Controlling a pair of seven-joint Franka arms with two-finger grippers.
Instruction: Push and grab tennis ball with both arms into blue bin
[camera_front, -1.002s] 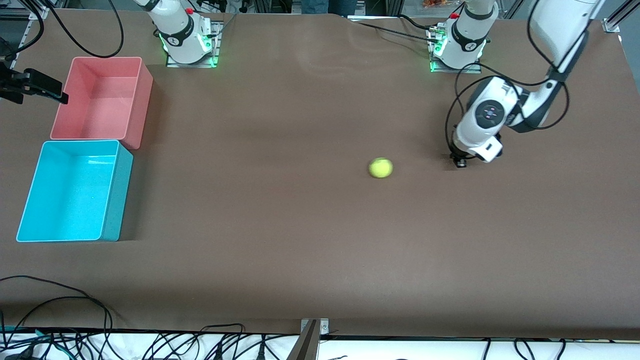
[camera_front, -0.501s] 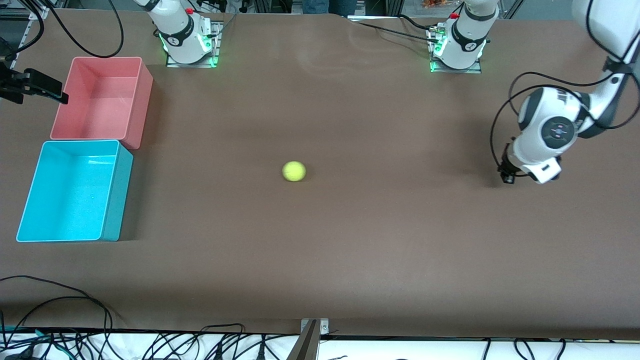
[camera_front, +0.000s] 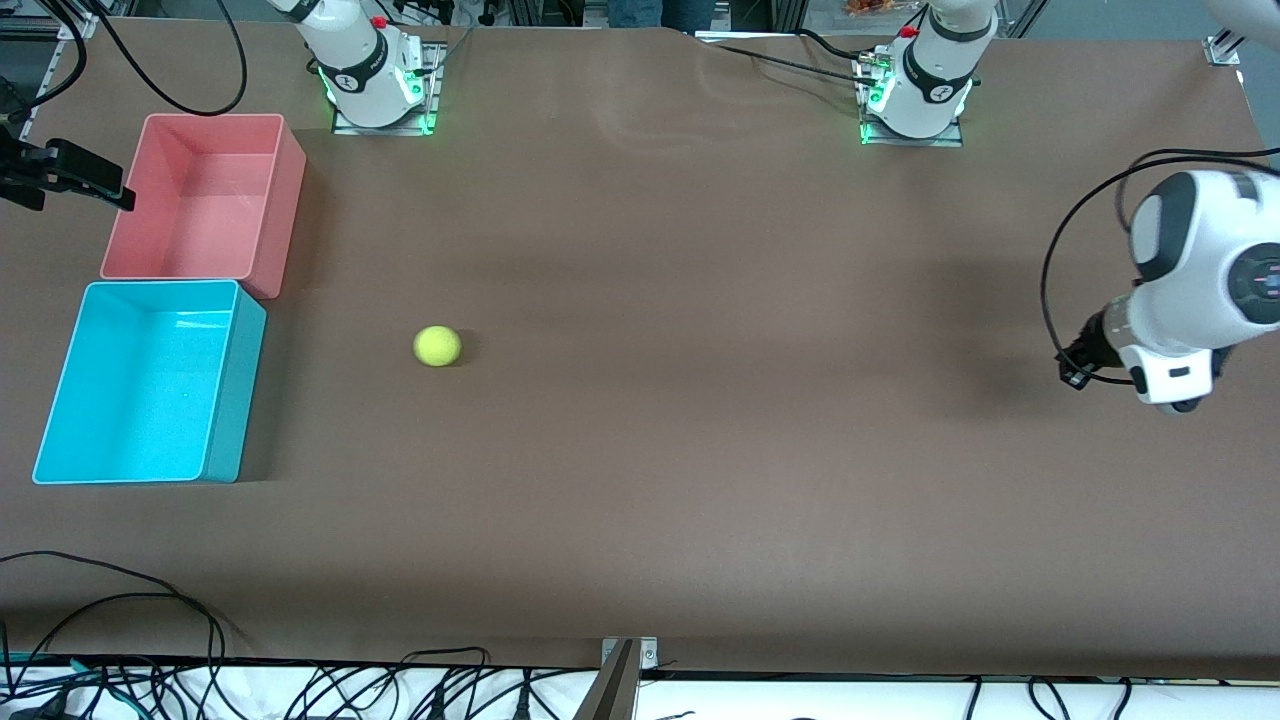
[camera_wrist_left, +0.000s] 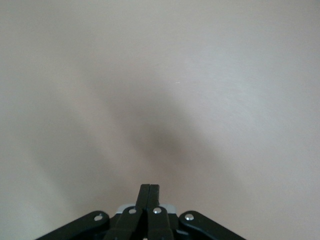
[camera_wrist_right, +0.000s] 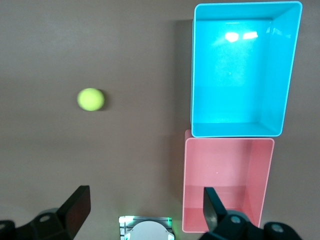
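The front view shows one fuzzy yellow-green tennis ball (camera_front: 437, 346) lying on the brown table (camera_front: 700, 480) near one blue bin (camera_front: 140, 470), with one pink bin (camera_front: 270, 190) alongside, while the left gripper (camera_front: 1075, 378) is pressed together empty and the right gripper (camera_wrist_right: 145, 210) is spread wide.

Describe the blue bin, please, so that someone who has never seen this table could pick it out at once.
Look to the right arm's end of the brown table, where two open-top tubs stand side by side, both empty. The blue bin is the one nearer the front camera, with the tennis ball on the table beside it. Its cyan colour sets it apart from the pink-red tub.
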